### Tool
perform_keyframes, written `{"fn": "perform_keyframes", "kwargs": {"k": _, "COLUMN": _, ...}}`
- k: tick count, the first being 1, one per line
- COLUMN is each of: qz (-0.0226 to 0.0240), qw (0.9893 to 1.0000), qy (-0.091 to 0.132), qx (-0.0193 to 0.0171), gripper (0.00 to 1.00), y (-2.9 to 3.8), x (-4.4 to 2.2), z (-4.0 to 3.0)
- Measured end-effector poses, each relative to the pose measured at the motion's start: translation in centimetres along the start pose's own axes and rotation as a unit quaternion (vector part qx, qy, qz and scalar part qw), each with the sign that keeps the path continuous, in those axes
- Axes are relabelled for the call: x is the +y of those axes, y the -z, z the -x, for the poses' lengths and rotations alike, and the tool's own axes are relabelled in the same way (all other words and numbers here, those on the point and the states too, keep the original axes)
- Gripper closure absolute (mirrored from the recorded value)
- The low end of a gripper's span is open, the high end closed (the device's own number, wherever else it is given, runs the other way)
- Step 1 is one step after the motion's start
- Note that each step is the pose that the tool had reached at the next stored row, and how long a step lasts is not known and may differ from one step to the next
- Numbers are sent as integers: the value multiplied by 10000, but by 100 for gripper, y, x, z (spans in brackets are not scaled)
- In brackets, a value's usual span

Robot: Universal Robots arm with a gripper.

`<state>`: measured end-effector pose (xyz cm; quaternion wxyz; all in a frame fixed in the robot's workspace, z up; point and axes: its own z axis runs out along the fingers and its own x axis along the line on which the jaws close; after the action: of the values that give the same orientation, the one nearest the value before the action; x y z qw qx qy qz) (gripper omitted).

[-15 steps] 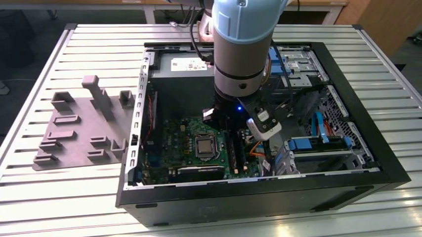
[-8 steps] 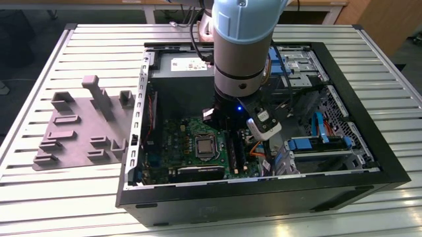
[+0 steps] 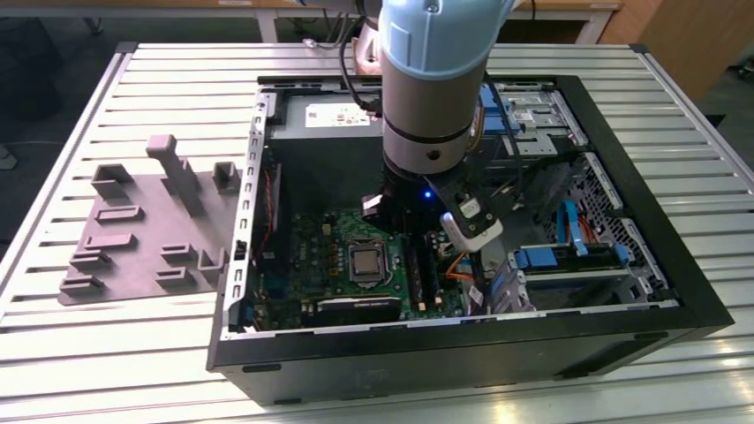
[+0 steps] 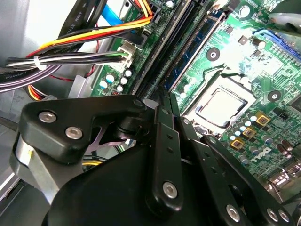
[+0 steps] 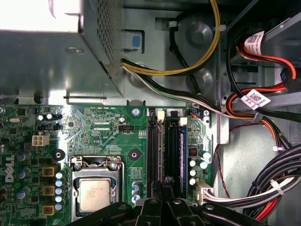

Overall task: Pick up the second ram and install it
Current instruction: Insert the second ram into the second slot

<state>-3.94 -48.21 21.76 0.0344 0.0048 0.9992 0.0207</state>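
Note:
My gripper (image 5: 162, 190) hangs low inside the open computer case (image 3: 659, 291), right over the long black memory slots (image 5: 155, 146) of the green board (image 5: 108, 127). Its black fingers (image 4: 164, 117) are pressed close together. A thin dark strip, seen edge-on, runs out from between them along the slots; it looks like the second ram (image 5: 162, 155), level with the slot tops. One slot over sits a stick with bluish chips (image 4: 195, 44). How deep the held stick sits I cannot make out.
The grey plastic tray (image 3: 141, 238) lies on the slatted table at the exterior view's left. The processor socket (image 5: 94, 193) is beside the slots. Cable bundles (image 5: 277, 188) and the power-supply box (image 5: 47, 52) crowd the case around the arm (image 3: 433, 88).

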Motion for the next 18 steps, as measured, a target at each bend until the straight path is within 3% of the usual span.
{"fn": "perform_keyframes", "kwargs": {"k": 18, "qz": 2, "qw": 10000, "qy": 0, "qx": 0, "gripper": 89, "y": -40, "x": -2, "z": -3}}
